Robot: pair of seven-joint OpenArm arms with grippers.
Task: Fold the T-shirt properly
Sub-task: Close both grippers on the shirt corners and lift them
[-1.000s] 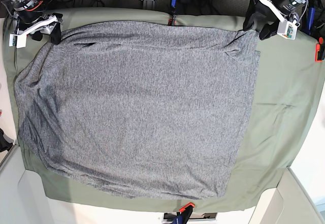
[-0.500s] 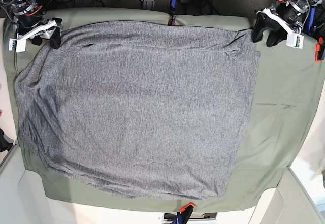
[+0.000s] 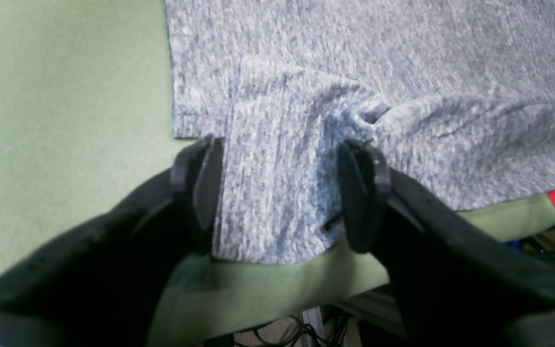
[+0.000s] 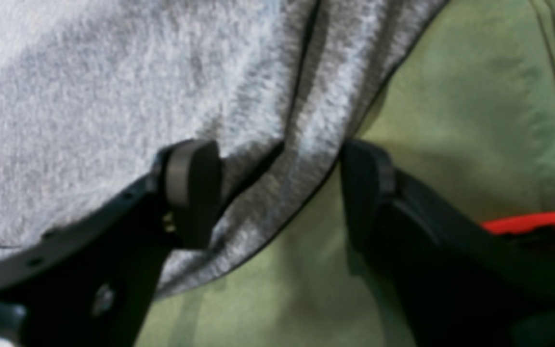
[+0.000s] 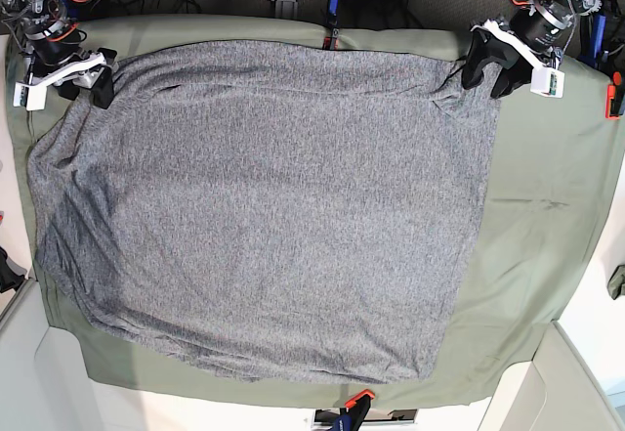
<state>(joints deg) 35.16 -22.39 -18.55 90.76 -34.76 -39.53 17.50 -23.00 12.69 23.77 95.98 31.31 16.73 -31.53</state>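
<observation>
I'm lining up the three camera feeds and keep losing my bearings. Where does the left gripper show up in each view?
Base view: the left gripper is at the upper right, open over the T-shirt corner.
Left wrist view: the left gripper fills the lower half, its fingers either side of a folded flap of cloth.
Right wrist view: not in it; that is the right gripper.
Shared landmark: the olive-green table cloth.

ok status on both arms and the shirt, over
Left gripper open, jaws straddling a folded corner of the T-shirt. Right gripper open, astride the opposite top edge. Shirt spread flat on the green cloth. Nothing in the way.
</observation>
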